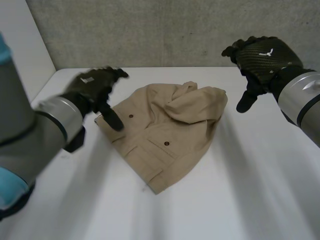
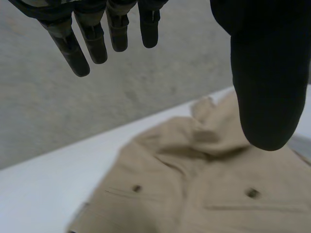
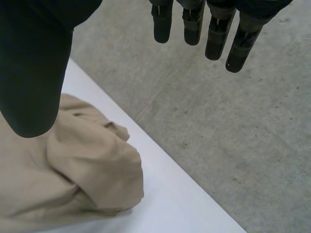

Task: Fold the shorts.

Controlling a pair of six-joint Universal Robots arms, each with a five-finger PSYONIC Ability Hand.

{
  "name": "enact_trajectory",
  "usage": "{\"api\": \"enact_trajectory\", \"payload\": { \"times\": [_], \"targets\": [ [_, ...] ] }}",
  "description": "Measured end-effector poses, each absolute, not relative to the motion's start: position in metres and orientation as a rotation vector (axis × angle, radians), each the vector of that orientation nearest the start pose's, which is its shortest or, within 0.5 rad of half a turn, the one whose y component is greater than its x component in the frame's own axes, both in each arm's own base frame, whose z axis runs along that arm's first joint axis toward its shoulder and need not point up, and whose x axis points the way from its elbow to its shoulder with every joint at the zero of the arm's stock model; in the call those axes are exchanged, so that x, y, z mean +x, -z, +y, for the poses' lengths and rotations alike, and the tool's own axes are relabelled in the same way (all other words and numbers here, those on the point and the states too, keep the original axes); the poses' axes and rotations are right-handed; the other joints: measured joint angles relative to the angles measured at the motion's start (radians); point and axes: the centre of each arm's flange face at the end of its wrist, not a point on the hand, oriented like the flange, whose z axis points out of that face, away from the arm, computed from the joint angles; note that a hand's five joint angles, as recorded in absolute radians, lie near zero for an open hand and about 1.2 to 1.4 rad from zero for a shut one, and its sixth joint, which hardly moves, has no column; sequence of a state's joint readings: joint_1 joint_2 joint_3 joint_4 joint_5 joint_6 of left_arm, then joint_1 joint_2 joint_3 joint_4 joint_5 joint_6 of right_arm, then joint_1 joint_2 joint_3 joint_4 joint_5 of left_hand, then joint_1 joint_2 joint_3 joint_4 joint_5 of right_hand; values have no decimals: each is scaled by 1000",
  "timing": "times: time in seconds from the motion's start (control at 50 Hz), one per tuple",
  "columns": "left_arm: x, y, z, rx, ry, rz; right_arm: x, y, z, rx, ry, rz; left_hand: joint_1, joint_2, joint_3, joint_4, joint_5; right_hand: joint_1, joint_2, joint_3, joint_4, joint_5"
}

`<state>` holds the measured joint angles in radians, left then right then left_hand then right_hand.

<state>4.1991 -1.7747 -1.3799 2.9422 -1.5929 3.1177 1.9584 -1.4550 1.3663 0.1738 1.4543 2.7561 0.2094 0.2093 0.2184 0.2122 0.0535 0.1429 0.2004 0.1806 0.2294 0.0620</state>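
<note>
At nine o'clock on the white table: left hand, raised off the surface, fingers straight and set well apart from the thumb, clasping nothing. Hangs over the nine o'clock edge of the cloth, with no contact visible from its own wrist.

At the table's centre: tan shorts. Lie flat and smooth toward six o'clock, showing pocket flaps and two dark buttons face up. Bunch into a loose, rounded heap toward one o'clock, with fabric turned back over itself. Spread out below and beyond the left fingertips in the left wrist view, clear of them.

At two o'clock: right hand, up in the air, fingers straight, thumb set wide from them, gripping nothing. Sits apart from the shorts, with the bunched end at eight o'clock of it, lying below the thumb in the right wrist view.

At twelve o'clock, beyond the table: grey concrete wall.
</note>
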Motion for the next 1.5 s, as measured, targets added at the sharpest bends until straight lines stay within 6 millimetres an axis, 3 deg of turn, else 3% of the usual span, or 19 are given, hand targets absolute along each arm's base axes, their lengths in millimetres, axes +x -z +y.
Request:
{"api": "enact_trajectory", "payload": {
  "times": [0.08,0.2,0.34,0.38,0.5,0.7,0.84,1.02,1.16,1.32,1.44,1.5],
  "targets": [
    [-293,-263,-206,749,2034,2716,255,-314,-247,-1012,2057,2044,19,18,4,4,0,0,0,0,0,0],
    [-315,-215,-169,891,1825,2785,255,-304,-248,-1035,2023,2072,46,48,33,45,30,0,0,0,0,0],
    [-322,-187,-155,934,1748,2785,259,-275,-244,-1074,1904,2112,46,48,33,45,30,0,0,0,0,0],
    [-320,-182,-158,909,1765,2775,265,-256,-237,-1120,1816,2104,46,48,33,45,30,0,0,0,0,0],
    [-300,-194,-188,717,1866,2714,289,-214,-206,-1246,1572,2008,46,48,33,45,30,3,0,1,0,0],
    [-259,-210,-228,457,1907,2641,324,-176,-180,-1292,1460,1877,43,46,31,43,27,146,129,152,107,89],
    [-240,-214,-241,359,1901,2617,345,-151,-168,-1346,1412,1827,43,42,31,41,23,228,224,249,200,175],
    [-236,-211,-241,342,1881,2622,362,-127,-166,-1383,1418,1810,43,39,30,37,19,297,313,332,283,252],
    [-235,-212,-240,341,1886,2620,366,-116,-177,-1406,1493,1834,42,35,30,34,10,428,463,481,431,393],
    [-234,-217,-238,335,1906,2611,368,-112,-185,-1460,1556,1843,42,31,26,29,10,783,959,971,930,864],
    [-234,-219,-236,333,1915,2608,368,-115,-186,-1466,1573,1841,42,31,26,28,10,788,977,996,957,901],
    [-233,-222,-235,331,1929,2600,369,-143,-188,-1427,1654,1792,36,25,25,23,5,804,977,997,958,908]
  ]
}}
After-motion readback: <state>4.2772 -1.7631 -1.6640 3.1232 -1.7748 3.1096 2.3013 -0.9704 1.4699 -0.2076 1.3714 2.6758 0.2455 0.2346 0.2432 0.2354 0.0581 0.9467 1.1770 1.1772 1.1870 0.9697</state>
